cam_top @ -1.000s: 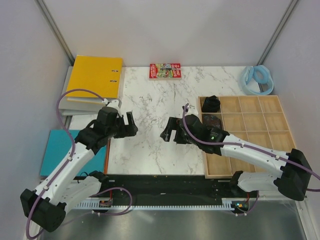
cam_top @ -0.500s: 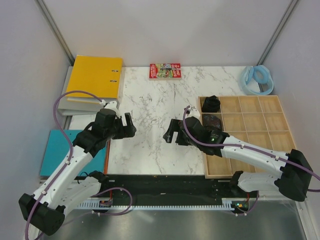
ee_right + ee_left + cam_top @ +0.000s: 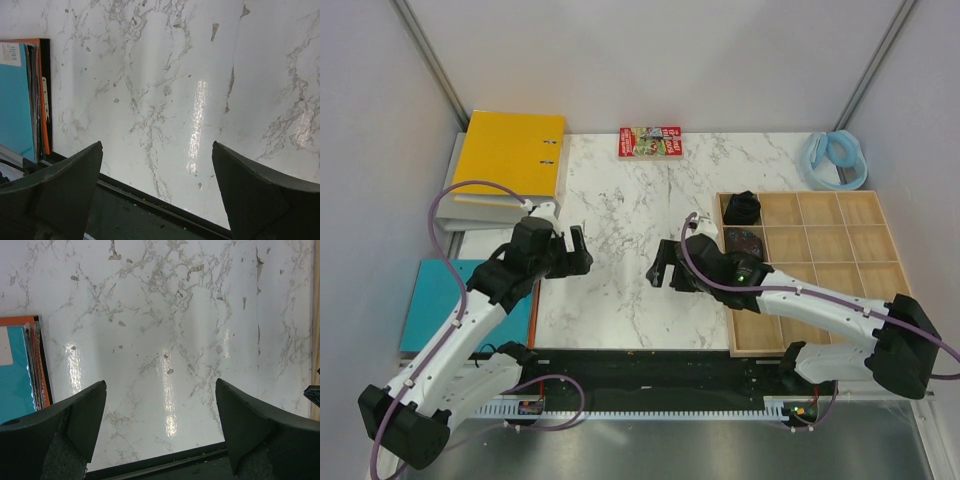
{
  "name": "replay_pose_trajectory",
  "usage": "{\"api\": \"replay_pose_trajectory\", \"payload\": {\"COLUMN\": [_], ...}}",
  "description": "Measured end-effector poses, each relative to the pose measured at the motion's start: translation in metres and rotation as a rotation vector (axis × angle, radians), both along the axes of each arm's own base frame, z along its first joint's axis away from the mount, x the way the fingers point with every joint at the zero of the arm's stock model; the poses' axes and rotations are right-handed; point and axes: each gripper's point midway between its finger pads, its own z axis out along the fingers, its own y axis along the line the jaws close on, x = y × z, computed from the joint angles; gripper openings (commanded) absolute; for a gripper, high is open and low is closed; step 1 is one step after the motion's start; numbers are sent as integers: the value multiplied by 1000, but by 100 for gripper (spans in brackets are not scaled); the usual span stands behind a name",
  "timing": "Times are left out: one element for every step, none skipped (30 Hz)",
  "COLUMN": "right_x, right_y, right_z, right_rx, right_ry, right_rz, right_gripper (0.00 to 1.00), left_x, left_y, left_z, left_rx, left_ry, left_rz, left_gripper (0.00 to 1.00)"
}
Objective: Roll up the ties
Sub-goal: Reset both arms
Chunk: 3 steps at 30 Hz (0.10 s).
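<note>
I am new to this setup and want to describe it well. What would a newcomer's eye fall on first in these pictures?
First, the left pincer and right pincer, both open and empty, facing each other over the marble tabletop. Next, the wooden compartment tray on the right, with one dark rolled tie in its far-left cell and a second tie in the cell just nearer. A yellow binder lies far left.

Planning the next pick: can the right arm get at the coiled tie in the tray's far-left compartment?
Probably yes. The right pincer is open and empty, just left of the tray. The tie sits uncovered in its open-topped compartment, with nothing between them.
</note>
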Motion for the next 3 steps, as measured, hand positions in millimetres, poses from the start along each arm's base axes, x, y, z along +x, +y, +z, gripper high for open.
{"api": "replay_pose_trajectory", "payload": {"right_x": [0,0,-1], "right_y": [0,0,1], "right_z": [-1,-2,-2], "right_rx": [-3,-8,-11], "right_ry": [-1,-2,-3], "right_rz": [2,6,10], "right_gripper": [98,98,98], "left_x": [0,0,0], "left_y": [0,0,0], "left_z": [0,0,0], "left_rx": [0,1,1], "left_ry": [0,0,0], "left_rz": [0,0,1], "left_gripper": [95,95,95]}}
